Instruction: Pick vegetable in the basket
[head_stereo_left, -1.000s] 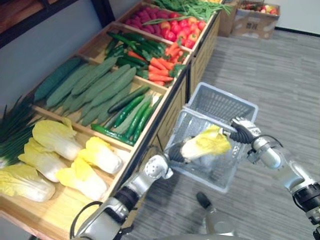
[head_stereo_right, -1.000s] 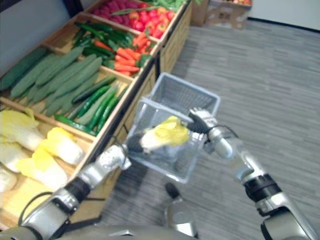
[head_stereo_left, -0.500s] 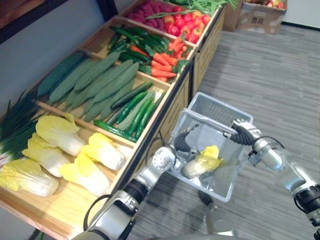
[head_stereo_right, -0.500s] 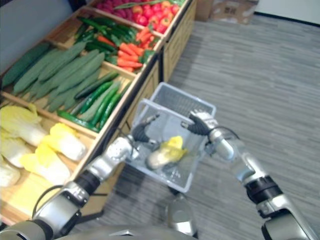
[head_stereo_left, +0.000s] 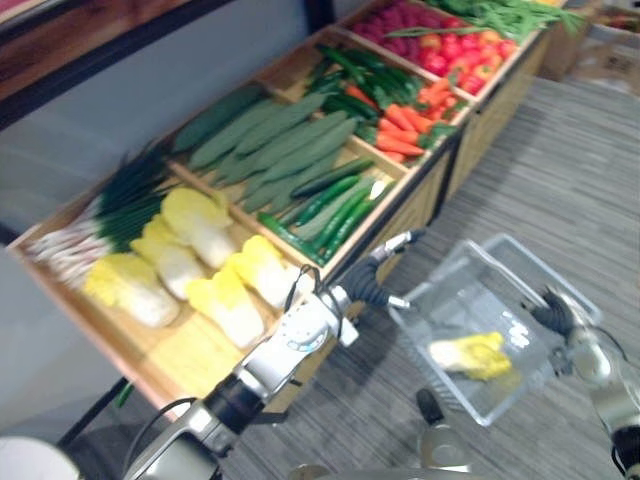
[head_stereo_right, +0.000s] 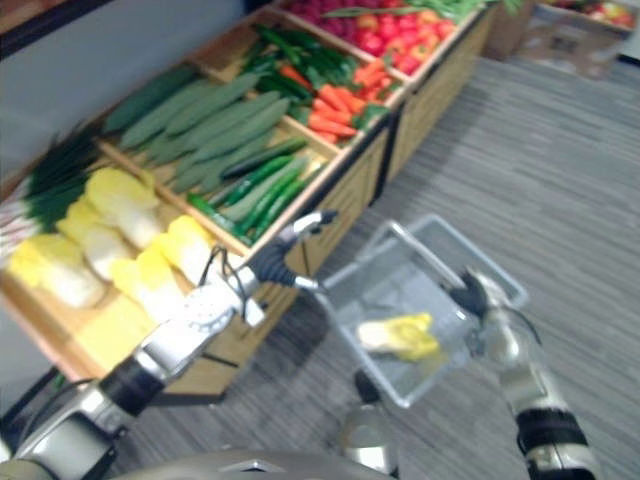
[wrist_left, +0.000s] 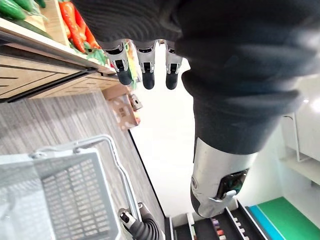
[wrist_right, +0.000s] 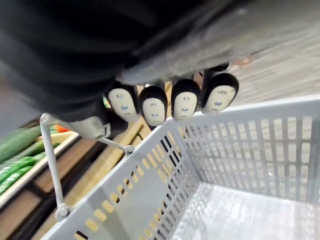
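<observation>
So where is the vegetable now?

Down in the basket. The pale napa cabbage with yellow leaves (head_stereo_left: 470, 355) lies on its side on the floor of the grey plastic mesh basket (wrist_right: 250, 150), touching neither of my hands. A second ago my left hand held it above the rim. Half a second ago it had just landed, with my fingers close by.

And who carries the basket?

My right hand (head_stereo_right: 470, 295). Its fingers are curled tight around the basket's handle and bear its weight, with the cabbage lying below and ahead of my palm.

And your left?

My left hand (head_stereo_left: 372, 283) has come up and out. It hangs just beside the basket's corner, apart from it, its fingers (wrist_left: 144, 65) straight with nothing between them.

What lies beyond it?

Past the back of that hand runs the wooden produce stand (head_stereo_left: 180, 345). The yellow-white cabbages (head_stereo_left: 215, 290) are nearest, the long green cucumbers (head_stereo_left: 275, 140) are further along, and the orange carrots (head_stereo_left: 400, 125) are beyond those. My head has turned, so the whole view has slid, but the stand itself hasn't moved.

So what does that mean?

I'd judge this pick done: one vegetable is in the basket and my hand is free. If more is wanted, my empty left hand is close to the cabbages.
</observation>
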